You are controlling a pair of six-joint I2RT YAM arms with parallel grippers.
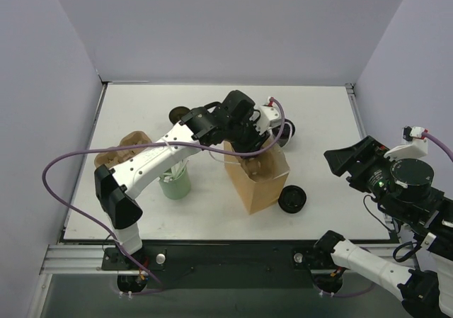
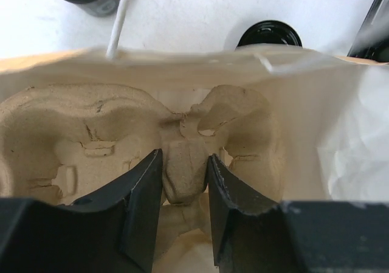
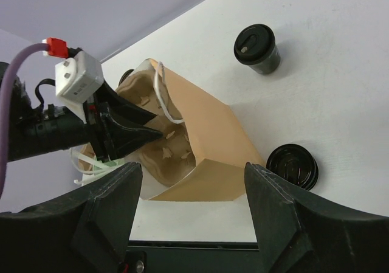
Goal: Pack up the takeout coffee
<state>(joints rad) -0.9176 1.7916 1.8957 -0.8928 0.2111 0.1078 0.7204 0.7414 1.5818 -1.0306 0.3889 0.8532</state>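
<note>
Lab test cell: white table (image 1: 325, 120), plain lavender walls (image 1: 226, 27), robot arm (image 1: 152, 163) bolted to aluminium rail (image 1: 78, 260).

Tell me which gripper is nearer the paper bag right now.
Left. The left gripper is inside the mouth of the paper bag, fingers clamped on the cup carrier. The right gripper hangs open off to the bag's right, apart from it.

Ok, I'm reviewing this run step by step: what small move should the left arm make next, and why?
Probably push the cup carrier deeper into the paper bag before letting go: the left gripper pinches its centre post, and it appears tilted near the bag's mouth.
</note>
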